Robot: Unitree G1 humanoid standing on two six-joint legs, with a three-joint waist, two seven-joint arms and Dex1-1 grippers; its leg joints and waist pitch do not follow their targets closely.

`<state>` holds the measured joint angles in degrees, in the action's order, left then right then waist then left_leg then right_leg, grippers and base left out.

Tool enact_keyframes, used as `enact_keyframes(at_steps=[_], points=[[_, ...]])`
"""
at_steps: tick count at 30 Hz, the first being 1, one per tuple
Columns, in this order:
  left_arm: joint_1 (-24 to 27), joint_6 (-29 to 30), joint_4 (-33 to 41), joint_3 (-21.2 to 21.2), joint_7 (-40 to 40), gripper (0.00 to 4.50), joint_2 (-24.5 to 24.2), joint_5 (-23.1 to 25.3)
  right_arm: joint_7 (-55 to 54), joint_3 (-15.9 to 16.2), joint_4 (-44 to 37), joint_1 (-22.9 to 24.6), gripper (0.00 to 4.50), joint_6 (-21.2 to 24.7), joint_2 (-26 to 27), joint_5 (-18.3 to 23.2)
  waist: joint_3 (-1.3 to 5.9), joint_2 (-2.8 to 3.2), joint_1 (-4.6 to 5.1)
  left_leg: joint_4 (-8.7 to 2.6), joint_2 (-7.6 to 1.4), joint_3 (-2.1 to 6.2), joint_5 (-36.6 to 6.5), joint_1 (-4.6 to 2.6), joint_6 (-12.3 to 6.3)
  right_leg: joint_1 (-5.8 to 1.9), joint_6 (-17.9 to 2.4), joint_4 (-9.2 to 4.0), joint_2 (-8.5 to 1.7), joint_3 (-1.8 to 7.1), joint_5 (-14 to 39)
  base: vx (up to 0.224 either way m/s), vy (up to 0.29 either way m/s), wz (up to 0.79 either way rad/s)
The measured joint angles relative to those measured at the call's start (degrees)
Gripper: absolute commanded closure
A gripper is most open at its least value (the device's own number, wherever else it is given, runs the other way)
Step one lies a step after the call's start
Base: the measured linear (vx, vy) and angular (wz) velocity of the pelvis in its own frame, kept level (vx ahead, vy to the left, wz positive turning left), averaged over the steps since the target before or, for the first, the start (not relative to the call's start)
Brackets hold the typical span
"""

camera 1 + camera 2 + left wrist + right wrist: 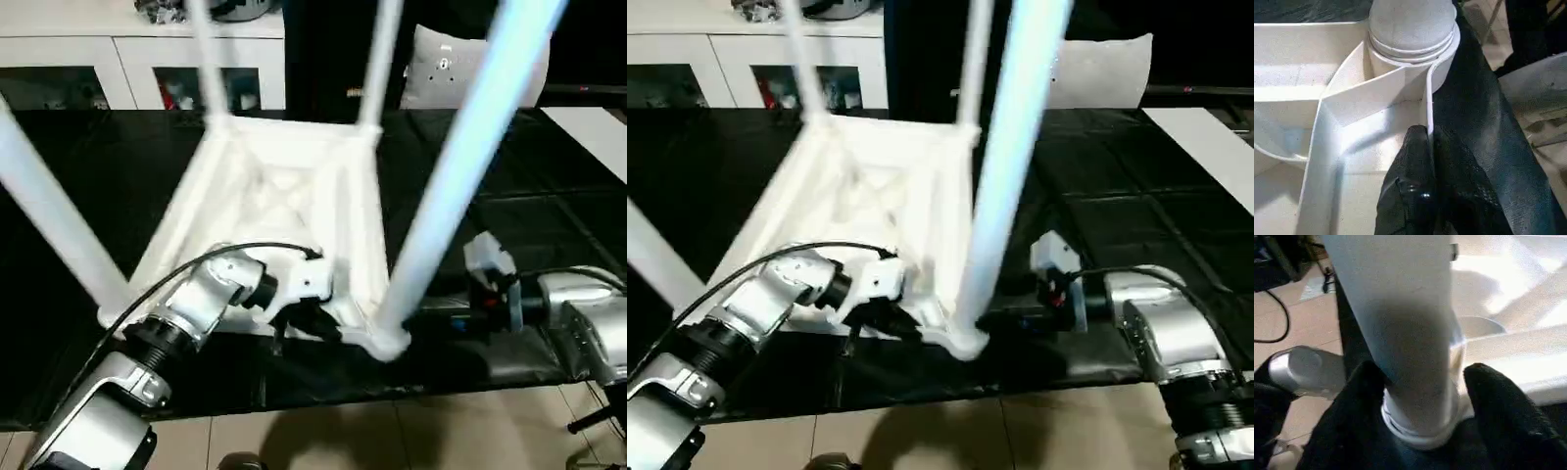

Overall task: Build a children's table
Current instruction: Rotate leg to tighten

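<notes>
The children's table lies upside down on the black work table, its ribbed tabletop facing up. Legs stand in its corner sockets: near left leg, far left leg, far right leg and near right leg. My left gripper is shut on the tabletop's thin front rim, just beside the near right socket. My right gripper reaches in from the right at the base of the near right leg. Its black fingers stand open on either side of that leg.
The black table's front edge runs just below the tabletop, with tiled floor beyond it. A white cabinet and a pale cushion stand behind. A white board lies at the far right. A black cable loops over my left forearm.
</notes>
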<state>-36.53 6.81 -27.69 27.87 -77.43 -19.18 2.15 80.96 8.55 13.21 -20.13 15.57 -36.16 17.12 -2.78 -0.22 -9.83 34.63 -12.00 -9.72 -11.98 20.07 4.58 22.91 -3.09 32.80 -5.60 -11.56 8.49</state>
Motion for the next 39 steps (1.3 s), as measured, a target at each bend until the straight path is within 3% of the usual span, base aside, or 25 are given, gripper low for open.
enact_keyframes(at_steps=[7,16,19,21,24,27,29,33,35,39], points=[[-0.05,-0.49,0.00,0.50,-0.94,4.50,0.31,0.00,1.34,1.55,0.32,-0.16,2.45,-0.58,1.32,-0.03,0.00,-0.01,0.10,0.01,0.01,0.00,0.00,0.01,0.01,0.00,0.00,0.02,0.00,0.01,0.00,0.000,0.000,0.00],[-0.03,3.47,0.09,-0.58,-0.04,4.50,0.85,-0.38,-0.58,0.75,-0.19,0.41,2.58,1.27,1.96,0.64,0.00,-0.01,0.23,0.05,0.01,0.00,0.00,-0.04,0.06,-0.03,0.01,0.10,0.00,0.02,0.01,0.000,0.000,0.00],[0.02,8.91,-0.10,-2.95,5.46,4.50,2.31,-0.18,-8.64,-1.51,-0.87,0.52,2.58,5.57,5.25,0.10,0.00,-0.01,0.99,0.13,0.01,0.03,-0.06,-0.13,0.34,-0.13,0.01,0.16,0.04,0.03,0.00,0.000,0.000,0.00],[0.00,12.19,-0.48,-4.75,10.01,4.50,3.60,0.04,-15.37,-3.09,-0.79,0.14,2.58,7.81,8.39,-1.11,0.01,0.00,2.30,0.18,-0.01,0.04,-0.02,-0.14,0.39,-0.10,0.01,0.13,0.06,-0.01,-0.01,0.000,0.000,0.00],[-0.02,17.12,-0.71,-7.42,17.49,4.50,7.17,0.18,-25.58,-5.54,1.92,-2.55,2.58,10.74,12.84,-2.32,0.01,-0.01,5.03,0.31,-0.10,0.03,-0.03,-0.04,0.40,-0.13,0.05,-0.16,0.12,-0.31,-0.03,0.000,0.000,0.00],[-0.11,20.64,-2.14,-10.95,25.94,4.50,11.14,0.33,-36.06,-7.84,7.04,-6.77,2.58,12.07,18.59,-3.82,0.03,0.00,6.68,0.29,-0.16,0.07,-0.04,-0.03,0.40,-0.20,0.06,-0.41,0.23,-0.48,-0.04,0.000,0.000,0.00],[-0.71,21.67,-3.73,-12.94,31.51,4.50,13.76,0.48,-42.89,-8.96,10.04,-9.30,2.58,12.28,21.91,-4.47,0.04,0.01,7.17,0.26,-0.18,0.16,-0.04,-0.04,0.40,-0.34,0.07,-0.64,0.25,-0.64,-0.05,0.000,0.000,0.00],[-1.88,22.24,-6.30,-14.59,38.55,4.50,17.46,0.60,-50.54,-10.03,12.75,-11.06,2.58,10.70,25.05,-5.95,0.10,0.11,7.24,0.15,-0.30,0.29,-0.19,-0.24,0.19,-0.90,0.10,-1.18,0.22,-0.76,-0.07,0.000,0.000,0.00],[-2.25,22.51,-6.73,-14.77,40.66,4.50,18.51,0.72,-52.85,-10.61,13.09,-11.19,2.02,9.75,26.19,-6.51,0.11,0.13,7.18,0.07,-0.20,0.30,-0.28,-0.20,0.05,-0.96,0.24,-1.42,0.20,-0.63,-0.16,0.000,0.000,0.00],[-2.29,22.65,-6.23,-14.16,40.90,4.50,19.27,1.10,-53.33,-10.77,14.33,-10.87,1.52,8.58,26.45,-6.82,0.12,0.13,6.65,-0.03,0.11,0.17,-0.44,-0.16,-0.27,-0.88,0.36,-1.42,0.10,-0.12,-0.53,0.000,0.000,0.00]])
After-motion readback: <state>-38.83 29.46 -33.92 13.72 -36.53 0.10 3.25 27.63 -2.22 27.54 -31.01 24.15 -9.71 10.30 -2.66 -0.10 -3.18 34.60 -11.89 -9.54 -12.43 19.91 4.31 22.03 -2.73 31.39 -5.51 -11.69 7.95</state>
